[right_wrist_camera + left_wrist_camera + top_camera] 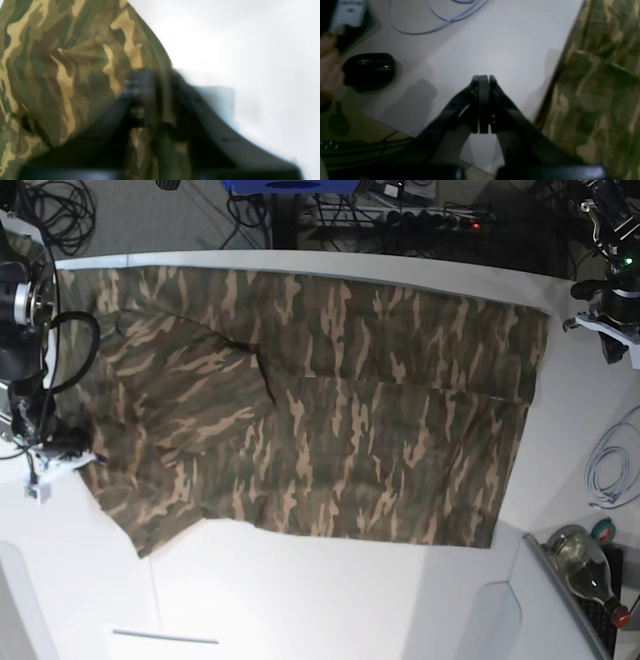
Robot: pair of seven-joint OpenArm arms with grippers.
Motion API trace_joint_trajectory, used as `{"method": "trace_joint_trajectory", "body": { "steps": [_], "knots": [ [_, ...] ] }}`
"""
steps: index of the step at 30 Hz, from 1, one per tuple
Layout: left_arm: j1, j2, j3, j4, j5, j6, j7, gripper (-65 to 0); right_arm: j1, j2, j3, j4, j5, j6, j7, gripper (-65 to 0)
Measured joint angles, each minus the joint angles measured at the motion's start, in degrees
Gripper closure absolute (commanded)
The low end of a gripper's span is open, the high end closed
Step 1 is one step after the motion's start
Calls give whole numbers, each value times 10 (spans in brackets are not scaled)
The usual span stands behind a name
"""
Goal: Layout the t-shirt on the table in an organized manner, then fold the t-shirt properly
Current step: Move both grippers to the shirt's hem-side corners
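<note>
a: where does the t-shirt (330,420) lie?
b: spread across the white tabletop (330,600), sleeve folded over at the left.
a: anything beside it?
b: a pale cable (607,470) and a bottle (583,565), right edge.

The whole scene is viewed from overhead in the base view, looking straight down on the large smooth white tabletop (330,590) and the spread camouflage-print cloth t-shirt (330,430). Each wrist view is taken from close behind its own dark fingers (483,82), angled down at the tabletop. The t-shirt's edge is shared by all three views, pressed blurred against the right wrist lens.
</note>
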Motion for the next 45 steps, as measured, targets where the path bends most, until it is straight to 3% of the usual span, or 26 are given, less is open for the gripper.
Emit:
{"method": "trace_joint_trajectory", "body": {
  "steps": [4,10,17,22,23,25,29,31,35,38,41,45],
  "knots": [
    [0,0,0,0,0,0,0,0,-36,-4,1,95,-2,0,-34,0],
    [-1,0,1,-1,0,0,0,0,-136,-23,4,349,-4,-2,-177,0],
    [-3,0,1,-1,2,0,0,0,-275,-95,76,618,-8,-4,-322,0],
    [-3,-1,2,-1,2,0,0,0,-351,-153,99,718,0,-1,-345,0],
    [-3,-1,5,-1,2,0,0,0,-360,-164,104,718,-2,-1,-352,0],
    [-1,-5,22,-1,2,2,0,0,-375,-180,119,709,-3,0,-363,-68],
    [-1,-9,45,-1,2,-2,0,0,-381,-183,137,717,-11,-1,-408,-303],
    [-1,-8,45,-1,2,-2,0,0,-378,-184,152,742,-5,-2,-406,-386],
    [1,-10,43,-1,2,0,1,0,-295,-157,154,691,-3,0,-389,-396],
    [-1,-10,44,-1,2,0,1,0,-179,-116,145,529,-7,-5,-359,-396],
    [-1,-9,43,-1,2,0,2,0,-86,-79,119,332,0,-3,-282,-396],
    [10,-13,41,-1,2,0,0,0,-39,-59,64,165,-10,-3,-214,-396]
  ]
}}
